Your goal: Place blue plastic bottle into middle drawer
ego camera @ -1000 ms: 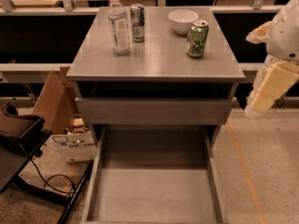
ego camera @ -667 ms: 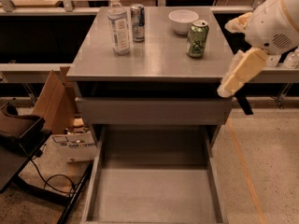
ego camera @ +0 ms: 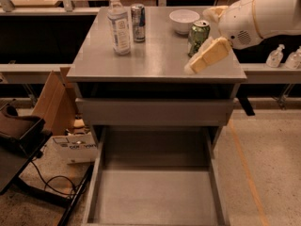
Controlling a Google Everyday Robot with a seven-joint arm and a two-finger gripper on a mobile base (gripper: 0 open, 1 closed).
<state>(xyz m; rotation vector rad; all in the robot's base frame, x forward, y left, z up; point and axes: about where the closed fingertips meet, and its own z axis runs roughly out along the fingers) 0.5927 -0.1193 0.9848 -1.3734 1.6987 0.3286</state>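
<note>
Speckled flooring (ego camera: 268,182) fills the lower part of the frame, crossed at the lower right by a faint orange line (ego camera: 244,168). A grey cabinet (ego camera: 155,62) takes up the centre, its flat top reaching toward the upper edge. Below the top sits a plain closed drawer front (ego camera: 155,111). Below that, the middle drawer (ego camera: 155,197) is pulled out toward the bottom of the frame, showing a bare floor and low side walls.

From the upper right corner a white robot arm (ego camera: 263,13) reaches in over the cabinet's right side. Its cream-coloured gripper (ego camera: 194,66) slants down to the left above the right front part of the top, just below the green can (ego camera: 198,32) in the frame. Whether it touches the can cannot be told, but it is spread open. It holds nothing that can be seen.

At the left, a brown cardboard sheet (ego camera: 54,102) leans beside the cabinet. A white printed box (ego camera: 75,147) lies on the floor below it, a dark stand (ego camera: 19,131) fills the left edge, and a black cable (ego camera: 47,182) loops across the floor.

The blue plastic bottle (ego camera: 118,25) stands upright on the left rear part of the cabinet top – white cap on, pale label facing forward – well apart from the gripper. Just to its right stands a slim silver-blue can (ego camera: 138,16). A white bowl (ego camera: 184,20) sits at the rear, right of centre, with the green can near its lower right. Two small pump bottles (ego camera: 275,56) stand on a ledge at the far right edge.
</note>
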